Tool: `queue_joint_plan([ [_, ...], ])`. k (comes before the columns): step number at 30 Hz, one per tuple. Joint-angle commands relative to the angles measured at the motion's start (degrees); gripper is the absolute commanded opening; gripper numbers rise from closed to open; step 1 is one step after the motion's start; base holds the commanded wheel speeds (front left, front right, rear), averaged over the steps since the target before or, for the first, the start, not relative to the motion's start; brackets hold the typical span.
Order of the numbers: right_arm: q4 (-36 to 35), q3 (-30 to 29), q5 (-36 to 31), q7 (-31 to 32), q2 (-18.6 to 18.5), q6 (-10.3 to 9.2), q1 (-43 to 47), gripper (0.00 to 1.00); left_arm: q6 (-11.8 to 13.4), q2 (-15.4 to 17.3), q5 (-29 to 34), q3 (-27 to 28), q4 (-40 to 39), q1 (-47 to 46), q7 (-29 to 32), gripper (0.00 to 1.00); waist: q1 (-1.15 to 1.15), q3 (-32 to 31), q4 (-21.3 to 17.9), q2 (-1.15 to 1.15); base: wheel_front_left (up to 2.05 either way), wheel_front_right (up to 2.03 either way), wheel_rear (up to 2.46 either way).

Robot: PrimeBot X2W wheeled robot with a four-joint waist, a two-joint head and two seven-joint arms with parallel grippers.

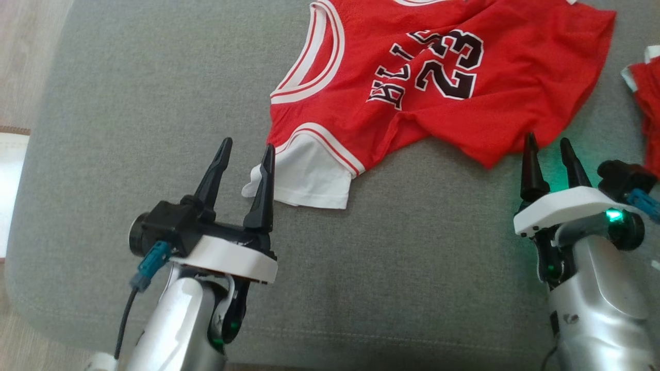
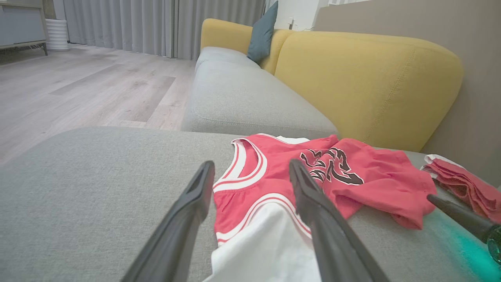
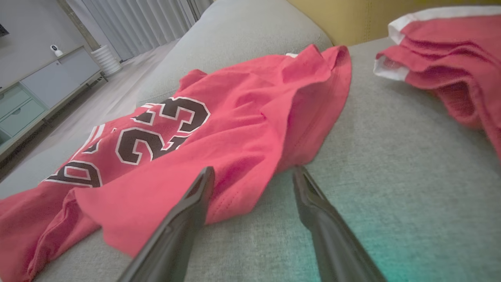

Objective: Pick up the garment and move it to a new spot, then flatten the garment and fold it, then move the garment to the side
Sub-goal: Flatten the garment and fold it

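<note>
Where jersey [image 1: 438,87] lies, grey cushion [image 1: 154,129]; wood floor [image 2: 78,86] beyond.

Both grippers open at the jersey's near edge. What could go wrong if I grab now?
The left gripper lines up on the white sleeve of the crumpled red number-23 jersey; a pinch there may lift it lopsided.
The right gripper sits near the second red folded garment; dragging could snag it.

Rumpled red jersey [image 1: 521,98] on grey cushion [image 1: 129,129]

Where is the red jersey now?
Head view: the red jersey lies upper centre on the grey cushion, its white sleeve beside the left pincer.
</note>
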Motion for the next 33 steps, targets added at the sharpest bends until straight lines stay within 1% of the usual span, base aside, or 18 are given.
queue_joint_plan([
  [1,-0.2,1.2,0.3,-0.5,0.3,0.21,-2.2,1.00,-0.1,0.5,0.6,1.9,-1.7,-2.6,-0.3,1.00,0.00,0.3,0.4,0.00,0.00,0.00,0.00],
  [2,0.5,1.1,0.5,-0.5,0.3,0.21,-2.5,0.86,-0.2,0.5,0.5,1.9,-1.7,-2.6,-0.3,1.00,0.00,0.3,0.5,0.00,0.00,0.00,0.00],
  [4,1.7,1.1,0.4,-0.7,0.3,0.21,-3.2,0.05,-0.1,0.5,0.5,1.9,-1.6,-2.7,-0.3,1.00,0.00,0.3,0.6,0.00,0.00,0.00,0.00],
  [5,2.2,1.3,0.4,-0.8,0.3,0.21,-3.5,0.00,-0.1,0.5,0.6,1.9,-1.6,-2.7,-0.3,1.00,0.00,0.3,0.6,0.00,0.00,0.00,0.00],
  [9,3.7,2.4,0.8,-1.4,0.3,0.21,-4.2,0.00,0.1,0.5,0.8,2.5,-1.3,-2.1,-0.3,1.00,0.00,-0.6,-0.5,0.00,0.00,0.00,0.00],
  [13,3.2,2.7,-0.2,-2.3,0.3,0.21,-4.0,0.00,-0.1,0.5,1.1,3.0,-1.2,-1.5,-0.3,1.00,0.00,-1.8,-1.6,0.00,0.00,0.00,0.00],
  [18,-1.4,0.9,-4.0,-1.7,0.3,0.21,-2.0,0.00,0.1,0.5,0.9,3.2,-1.3,-0.5,-0.3,1.00,0.00,-4.2,-3.6,0.00,0.00,0.00,0.00],
  [19,-4.5,0.5,-5.7,-0.2,0.2,0.21,-0.6,0.00,0.3,0.5,0.7,3.3,-1.5,0.1,-0.3,1.00,0.00,-5.1,-4.4,0.00,0.00,0.00,0.00],
  [21,-8.3,0.2,-7.3,2.0,-0.3,0.21,0.9,0.00,0.4,0.5,0.6,3.2,-1.6,0.6,-0.3,1.00,0.00,-5.6,-5.0,0.00,0.00,0.00,0.00],
  [25,-16.6,-0.7,-10.4,7.1,-1.8,0.21,3.6,0.00,0.4,0.5,0.6,2.6,-1.7,1.1,-0.3,1.00,0.00,-6.2,-5.1,0.00,0.00,0.00,0.00],
  [30,-26.0,-2.5,-13.3,14.4,-3.6,0.21,5.2,0.00,0.4,0.5,0.4,2.1,-2.1,0.8,-0.3,1.00,0.00,-5.4,-3.8,0.00,0.00,0.00,0.00],
  [33,-28.6,-3.1,-15.0,18.3,-4.8,0.21,4.9,0.00,0.3,0.5,0.4,1.9,-2.2,0.2,-0.3,1.00,0.00,-4.1,-2.6,0.00,0.00,0.00,0.00],
])
